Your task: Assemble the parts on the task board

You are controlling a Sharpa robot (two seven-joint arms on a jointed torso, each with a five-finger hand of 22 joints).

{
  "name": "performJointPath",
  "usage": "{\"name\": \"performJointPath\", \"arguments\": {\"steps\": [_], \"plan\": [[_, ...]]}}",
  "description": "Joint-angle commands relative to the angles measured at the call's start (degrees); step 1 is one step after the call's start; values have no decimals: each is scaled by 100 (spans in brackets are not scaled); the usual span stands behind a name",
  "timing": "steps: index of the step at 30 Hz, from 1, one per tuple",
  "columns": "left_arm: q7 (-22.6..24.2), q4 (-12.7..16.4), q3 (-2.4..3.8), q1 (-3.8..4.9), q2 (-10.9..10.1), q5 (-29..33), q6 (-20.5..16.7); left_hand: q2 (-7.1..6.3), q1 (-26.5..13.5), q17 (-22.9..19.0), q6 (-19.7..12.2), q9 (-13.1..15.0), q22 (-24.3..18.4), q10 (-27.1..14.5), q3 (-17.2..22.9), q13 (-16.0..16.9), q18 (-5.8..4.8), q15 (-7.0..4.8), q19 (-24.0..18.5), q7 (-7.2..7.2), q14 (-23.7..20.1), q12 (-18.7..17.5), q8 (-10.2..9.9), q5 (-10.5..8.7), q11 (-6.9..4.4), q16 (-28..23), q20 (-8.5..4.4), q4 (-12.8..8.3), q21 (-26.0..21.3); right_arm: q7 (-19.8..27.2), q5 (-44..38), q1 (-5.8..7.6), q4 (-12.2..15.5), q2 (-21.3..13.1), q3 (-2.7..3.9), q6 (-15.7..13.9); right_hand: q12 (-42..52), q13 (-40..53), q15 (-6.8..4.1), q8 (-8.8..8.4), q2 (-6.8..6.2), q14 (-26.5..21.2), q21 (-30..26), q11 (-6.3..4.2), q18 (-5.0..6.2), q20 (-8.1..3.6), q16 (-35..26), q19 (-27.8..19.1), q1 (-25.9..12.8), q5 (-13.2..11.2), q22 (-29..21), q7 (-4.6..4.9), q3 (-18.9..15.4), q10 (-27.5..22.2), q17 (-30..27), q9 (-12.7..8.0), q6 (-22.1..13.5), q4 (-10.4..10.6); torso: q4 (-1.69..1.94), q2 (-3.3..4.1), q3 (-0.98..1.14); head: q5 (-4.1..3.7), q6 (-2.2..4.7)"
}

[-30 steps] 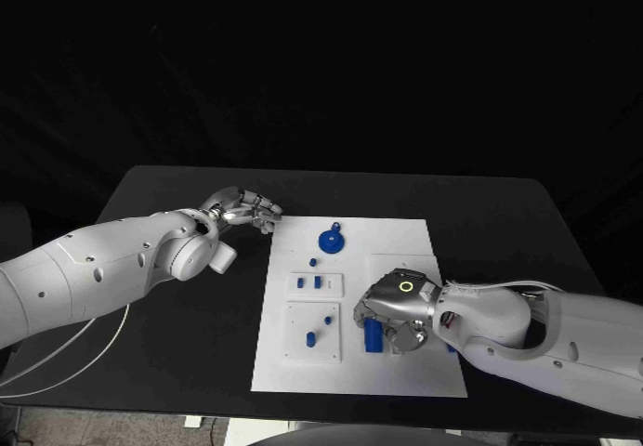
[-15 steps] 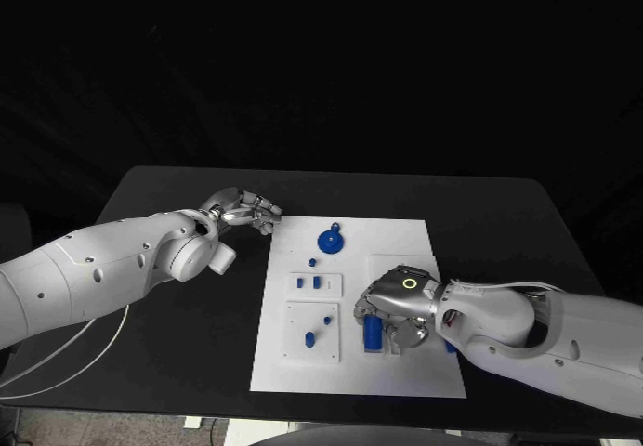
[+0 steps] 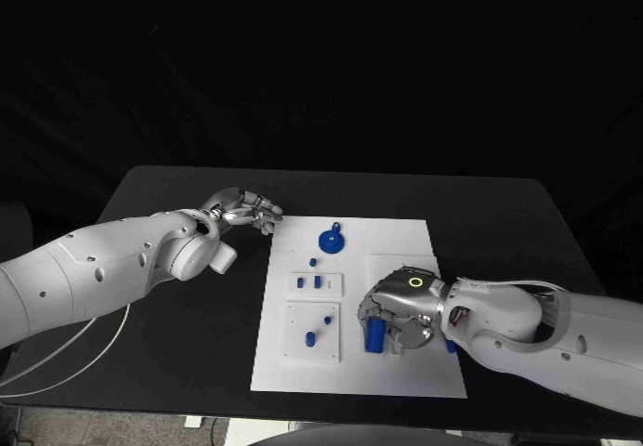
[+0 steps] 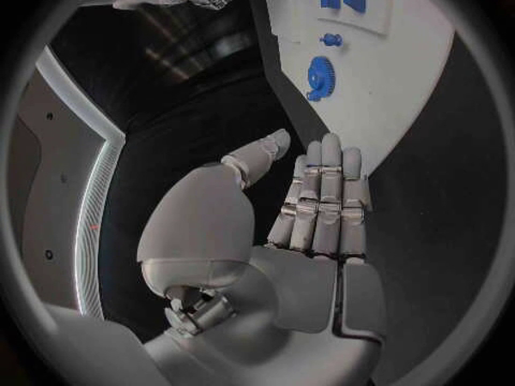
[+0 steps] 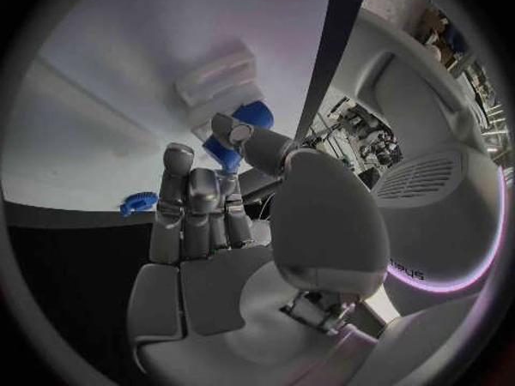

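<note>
The white task board (image 3: 402,242) lies in the middle of the black table. My right hand (image 3: 400,311) is over its near right part, thumb and fingers closed round a blue cylinder (image 3: 373,337) that sticks out below the hand. In the right wrist view the thumb lies across this blue cylinder (image 5: 253,115), beside a white raised holder (image 5: 220,81). A blue gear (image 3: 331,242) lies at the board's far end, also seen as the blue gear (image 4: 318,75). My left hand (image 3: 242,209) rests off the board's far left corner, fingers straight, holding nothing.
Small blue pieces (image 3: 311,281) stand in a raised white block at the board's left. Two more small pieces (image 3: 318,331) sit in a second block nearer me. Bare black table (image 3: 496,214) surrounds the board. A white cable (image 3: 81,348) hangs by my left arm.
My right hand has shifted slightly right and away from me over the blue cylinder. The left arm has stayed still.
</note>
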Motion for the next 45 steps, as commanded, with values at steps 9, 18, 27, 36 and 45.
{"name": "performJointPath", "arguments": {"steps": [9, 18, 27, 36, 45], "plan": [[2, 5, 2, 2, 12, 46, 93, -18, -53, 18, -49, -9, 11, -40, -4, -8, 85, 1, 4, -1, 27, -24, 29, -24, -13, -37, 40, 25, -43, 259, 312, 6, -23, -1, -1, 140, 35, -15, -16, 72, 46, 7, 17, -20, 2, 15, -5, 20, -68, -30, 84, 313, 14, -4, 10, 43, 349, -24, 3, 2, 0, 0, -2], [-1, 3, 1, 2, 16, 46, 99, -20, -53, 23, -51, -10, 13, -41, -4, -8, 85, 1, 4, 0, 27, -25, 29, -25, -12, -41, 40, 27, -45, 281, 384, 28, -14, -37, 1, 24, 37, -18, -18, 72, 54, 6, 17, -21, 2, 14, -6, 19, -69, -30, 85, 312, 11, -7, 11, 45, 350, -27, 6, 0, -2, -5, 0], [1, 1, 1, 2, 23, 46, 101, -22, -49, 29, -53, -11, 15, -43, -3, -8, 86, 1, 4, 0, 27, -26, 29, -26, -12, -47, 40, 27, -48, 317, 689, 121, 11, -90, 9, 59, 41, -27, -21, 71, 87, 6, 21, -23, 2, 7, -5, 24, -76, -31, 87, 312, -2, -15, 15, 49, 353, -30, 4, 2, -2, -5, 4], [-2, 0, 1, 2, 25, 46, 98, -24, -47, 34, -55, -11, 17, -44, -2, -8, 86, 2, 4, 1, 27, -26, 29, -26, -12, -51, 40, 27, -50, 353, 881, 170, -57, -98, 19, 158, 43, -29, -22, 70, 92, 6, 22, -23, 2, 5, -4, 25, -80, -30, 88, 313, -9, -19, 17, 51, 353, -33, 7, 2, -2, -9, 9], [-8, -1, 0, 2, 27, 46, 101, -26, -46, 39, -57, -12, 18, -46, -2, -9, 85, 2, 4, 2, 27, -27, 29, -27, -11, -54, 40, 29, -52, 363, 1181, 184, 74, -168, 17, 510, 48, -37, -21, 63, 120, 3, 22, -23, 2, 3, -2, 18, -95, -30, 92, 313, -33, -34, 23, 54, 346, -38, 0, 0, -2, 1, -2]]}}
